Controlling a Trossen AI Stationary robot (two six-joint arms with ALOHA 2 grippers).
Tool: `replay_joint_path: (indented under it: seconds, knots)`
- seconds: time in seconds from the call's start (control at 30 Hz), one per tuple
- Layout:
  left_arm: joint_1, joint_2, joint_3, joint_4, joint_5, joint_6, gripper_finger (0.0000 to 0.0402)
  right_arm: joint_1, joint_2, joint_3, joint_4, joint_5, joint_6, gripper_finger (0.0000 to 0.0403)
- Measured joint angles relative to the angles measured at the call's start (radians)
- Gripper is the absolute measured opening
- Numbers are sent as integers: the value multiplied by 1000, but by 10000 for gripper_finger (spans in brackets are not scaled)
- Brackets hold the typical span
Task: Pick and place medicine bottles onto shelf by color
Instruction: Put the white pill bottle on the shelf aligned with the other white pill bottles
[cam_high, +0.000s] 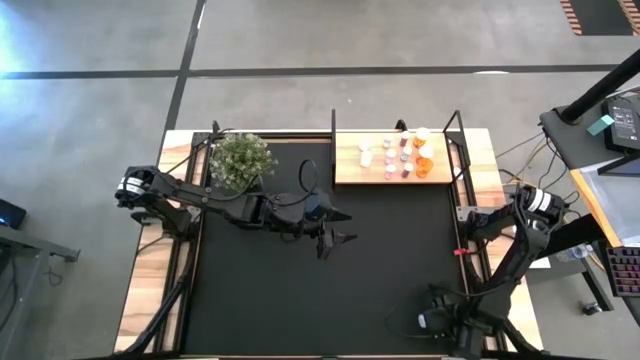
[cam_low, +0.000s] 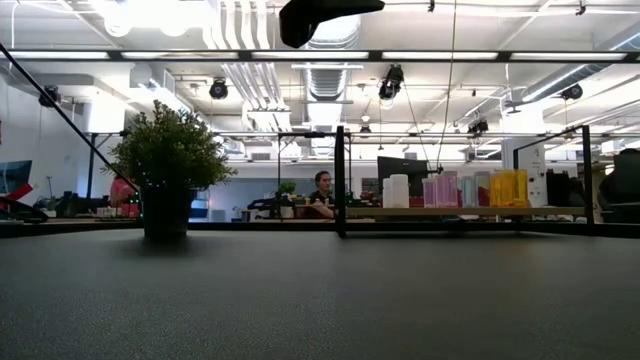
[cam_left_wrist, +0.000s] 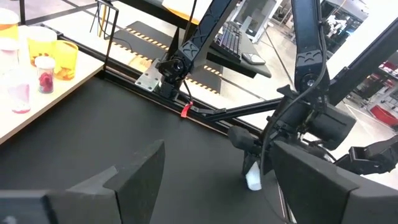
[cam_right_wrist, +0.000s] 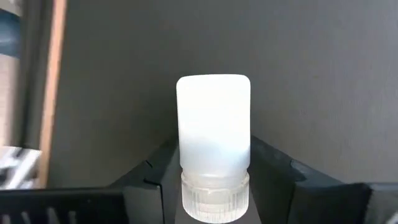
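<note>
A white medicine bottle (cam_right_wrist: 213, 118) with a clear ribbed cap sits between the fingers of my right gripper (cam_right_wrist: 214, 155), which is shut on it low over the black mat near the table's front right (cam_high: 428, 322). The left wrist view shows that bottle (cam_left_wrist: 254, 178) under the right arm. My left gripper (cam_left_wrist: 217, 186) hangs open over the middle of the mat (cam_high: 335, 238), holding nothing. The shelf (cam_high: 350, 172) stands at the far edge, with orange, pink and white bottles (cam_high: 405, 155) standing on its board. My right gripper pinches the white bottle between its two fingers, on the body's sides just below the cap (cam_right_wrist: 186, 163). The fingers come from above, slanting steeply down, with the cap toward the wrist and the bottle's base pointing away. I cannot tell whether the base rests on the mat.
A potted green plant (cam_high: 240, 160) stands at the far left of the mat, left of the shelf. The shelf's black posts (cam_low: 340, 180) rise above its board. A red tag (cam_left_wrist: 185, 111) lies on the mat's right rail. People sit at desks beyond the table.
</note>
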Motion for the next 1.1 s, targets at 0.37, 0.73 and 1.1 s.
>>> replay_joint_path:
  seconds: [0.37, 0.73, 1.1]
  knots:
    - [18, 0, 0, 11, 0, 106, 276, -64, -126, 116, -308, 8, 3, 144]
    - [34, 1, 0, 57, 2, 678, 276, -367, -327, 269, -512, 153, -20, 146]
    - [135, 1, 1, 61, 105, 739, 276, -689, -310, 547, -500, 165, -385, 146]
